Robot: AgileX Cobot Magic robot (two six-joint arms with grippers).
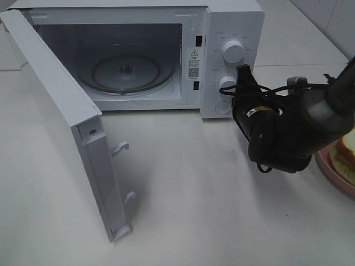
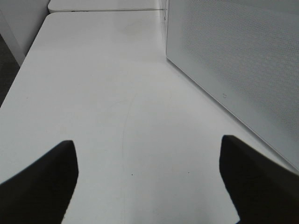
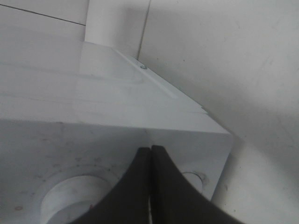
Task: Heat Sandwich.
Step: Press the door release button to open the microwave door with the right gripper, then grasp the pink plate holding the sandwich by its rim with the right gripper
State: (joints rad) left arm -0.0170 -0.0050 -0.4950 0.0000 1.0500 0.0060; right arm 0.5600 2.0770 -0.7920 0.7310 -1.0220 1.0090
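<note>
Sandwich point(image 1: 345, 152) sits on the pink plate point(image 1: 331, 170) at the far right edge of the high view, down-right of the right hand point(image 1: 242, 70), which is pinched together by the microwave point(image 1: 233, 22) knobs. Left hand point(image 2: 147, 140), fingers apart, isn't in that view, so the right arm looks way closer.

One microwave point(image 1: 244, 27), one turntable point(image 1: 126, 72), two knobs point(image 1: 233, 51), two door hooks point(image 1: 120, 147), one sandwich point(image 1: 346, 151), one plate point(image 1: 339, 183), one arm point(image 1: 313, 108).
</note>
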